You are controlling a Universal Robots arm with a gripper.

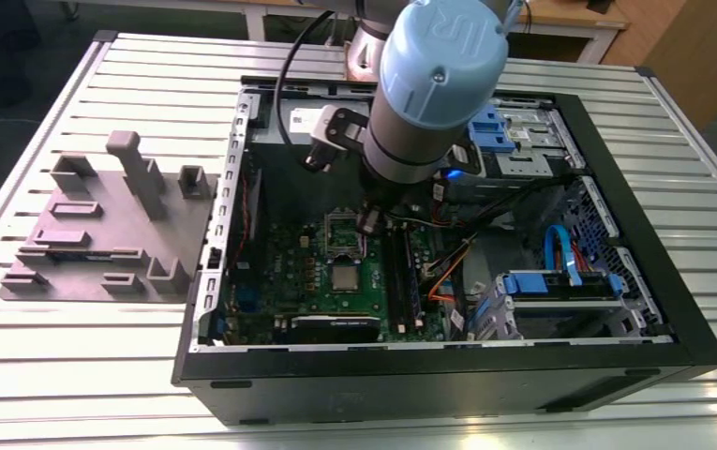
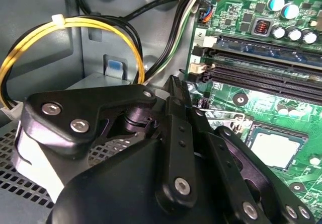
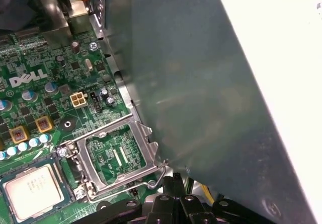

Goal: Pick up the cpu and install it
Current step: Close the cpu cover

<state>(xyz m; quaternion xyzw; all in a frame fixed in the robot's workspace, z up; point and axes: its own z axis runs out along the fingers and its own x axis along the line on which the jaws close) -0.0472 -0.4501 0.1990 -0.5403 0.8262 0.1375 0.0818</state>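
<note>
The cpu (image 1: 347, 275), a small silvery square, lies flat in its socket on the green board (image 1: 286, 272) inside the open computer case; it also shows in the first wrist view (image 3: 32, 191) and the second wrist view (image 2: 276, 147). Beside it the metal socket frame (image 3: 113, 156) stands swung open over a bare patch of board. My gripper (image 1: 368, 225) hangs just past the frame's far end, near its wire lever (image 3: 160, 176). Its dark fingers (image 2: 176, 90) are pressed together, shut, with nothing between them. The fingertips (image 3: 173, 179) sit a little clear of the frame.
The case wall (image 3: 201, 93) rises close beside the gripper. Yellow and black cables (image 2: 75, 25) loop near the fingers. Memory slots (image 2: 261, 73) run next to the socket. A grey fixture block (image 1: 108, 234) stands on the slatted table at the exterior view's left. Blue drive bays (image 1: 559, 281) fill the case's other side.
</note>
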